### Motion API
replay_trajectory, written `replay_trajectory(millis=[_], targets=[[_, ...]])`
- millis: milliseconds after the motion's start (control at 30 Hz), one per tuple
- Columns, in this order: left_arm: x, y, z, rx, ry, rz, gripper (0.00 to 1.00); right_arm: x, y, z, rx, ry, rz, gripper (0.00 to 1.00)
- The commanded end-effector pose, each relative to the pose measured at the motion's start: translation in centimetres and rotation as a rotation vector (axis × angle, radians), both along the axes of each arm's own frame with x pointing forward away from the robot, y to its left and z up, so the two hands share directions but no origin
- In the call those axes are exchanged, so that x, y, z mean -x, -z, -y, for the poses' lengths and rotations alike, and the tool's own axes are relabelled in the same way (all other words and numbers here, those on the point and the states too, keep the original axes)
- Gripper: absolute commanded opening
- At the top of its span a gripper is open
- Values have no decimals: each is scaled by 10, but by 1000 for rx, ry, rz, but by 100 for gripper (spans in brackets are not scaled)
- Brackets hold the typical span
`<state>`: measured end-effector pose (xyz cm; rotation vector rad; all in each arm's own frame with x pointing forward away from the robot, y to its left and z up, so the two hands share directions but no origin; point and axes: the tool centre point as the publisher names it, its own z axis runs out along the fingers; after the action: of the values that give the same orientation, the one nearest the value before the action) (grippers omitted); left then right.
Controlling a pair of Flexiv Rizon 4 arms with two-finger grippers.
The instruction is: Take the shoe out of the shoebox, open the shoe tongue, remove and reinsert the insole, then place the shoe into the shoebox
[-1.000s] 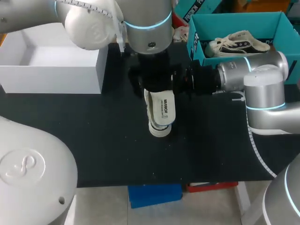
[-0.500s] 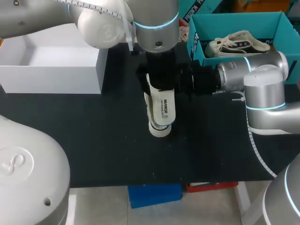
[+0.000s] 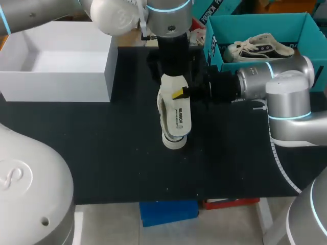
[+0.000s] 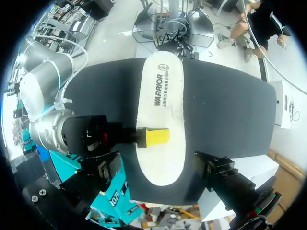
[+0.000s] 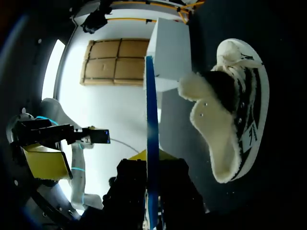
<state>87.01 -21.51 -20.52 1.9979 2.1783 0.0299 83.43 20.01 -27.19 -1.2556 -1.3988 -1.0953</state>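
Head view: a black worktop (image 3: 102, 153) carries a white open cardboard box (image 3: 56, 87) at its left rear. A teal cardboard shoebox (image 3: 245, 25) stands at its right rear and holds a cream low-top sneaker (image 3: 260, 46).

The left arm (image 3: 166, 15) comes down over the middle of the worktop. The right arm (image 3: 276, 81) lies level and points in from the right.

The task's shoe, a black-and-white canvas sneaker with fleecy cream lining (image 5: 240, 100), rests on the middle of the worktop. It is outside the shoebox, and its tongue is folded open.

A white printed foam insole (image 4: 160, 110) is out of the shoe and held flat directly above it.

The right tool (image 3: 179, 94) is clenched on the insole, one yellow fingertip (image 4: 156, 136) pressing the top face toward the toe end. Right wrist view: the insole appears edge-on between the fingers.

The left tool (image 3: 171, 69) hangs above the insole's toe end, released. In the left wrist view its black fingers (image 4: 220, 172) stand either side of the insole without contact.
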Motion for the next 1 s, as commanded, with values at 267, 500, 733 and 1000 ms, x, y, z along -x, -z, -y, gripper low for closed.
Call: replay_trajectory(millis=[267, 500, 733, 1000], targets=[[-49, 10, -5, 21, -16, -14, 100, 0, 0, 0, 1, -1, -1, 0], [-56, 9, -16, 13, -44, 3, 100, 0, 0, 0, 1, -1, -1, 0], [-28, 6, -14, 25, -43, 1, 100, 0, 0, 0, 1, -1, -1, 0], [23, 5, -11, 14, -31, -8, 100, 0, 0, 0, 1, -1, -1, 0]])
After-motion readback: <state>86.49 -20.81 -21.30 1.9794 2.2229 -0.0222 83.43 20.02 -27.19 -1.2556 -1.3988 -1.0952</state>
